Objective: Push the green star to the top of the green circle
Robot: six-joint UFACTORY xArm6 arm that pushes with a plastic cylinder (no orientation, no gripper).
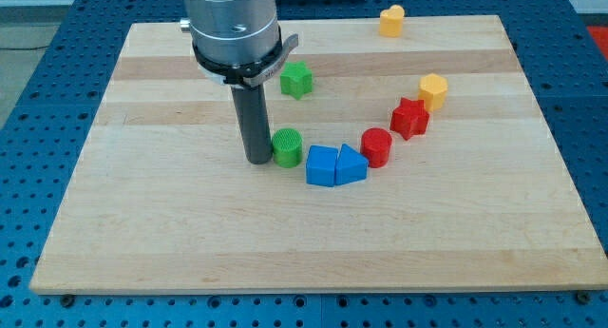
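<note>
My rod (257, 128) is dark and matt, like hard plastic or rubber, and hangs from a collar (231, 24) of brushed, faintly shiny grey metal at the upper middle of the frame. The board (190, 233) is pale wood with visible grain in lengthwise strips, smooth and satin (no glare anywhere). The green circle (287, 147) has a ribbed top face; the green star (296, 79) looks smooth and matt. Around the board lies a blue perforated surface (28, 176), dull in finish.
</note>
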